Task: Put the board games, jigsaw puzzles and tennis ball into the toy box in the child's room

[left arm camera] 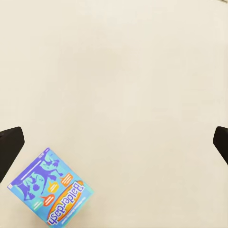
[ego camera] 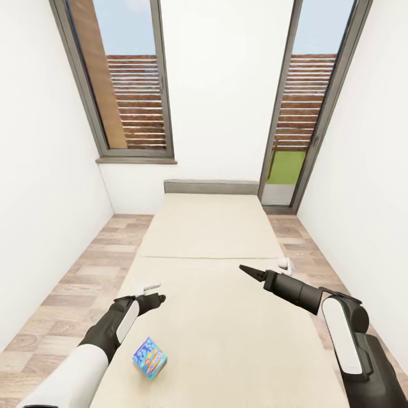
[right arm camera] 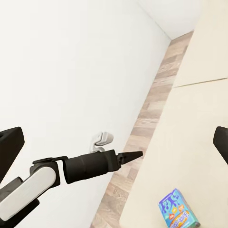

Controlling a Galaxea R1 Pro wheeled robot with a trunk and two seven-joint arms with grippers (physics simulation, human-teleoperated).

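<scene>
Nearby, the blue board game (ego camera: pixel 150 357) lies near the bed (ego camera: pixel 215 238) edge, broad mattress free; both jaws gape empty.

— How's your light?
— You've got bright, even daylight; the white walls (ego camera: pixel 226 85) nearly wash out.
— Shadows?
— Barely any on the bed (ego camera: pixel 215 294), and soft.
— Sharpness?
— Slightly soft throughout; your head view splays the windows (ego camera: pixel 127 79) outward at the edges.

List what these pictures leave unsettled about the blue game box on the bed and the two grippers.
- Blue board game: the left wrist view's edge cuts off its lower corner.
- Left gripper: too small in the head view to show its fingers' spread; its fingertips are cropped at the wrist view's sides.
- Right gripper: looks wide open, its pads too small.
</scene>
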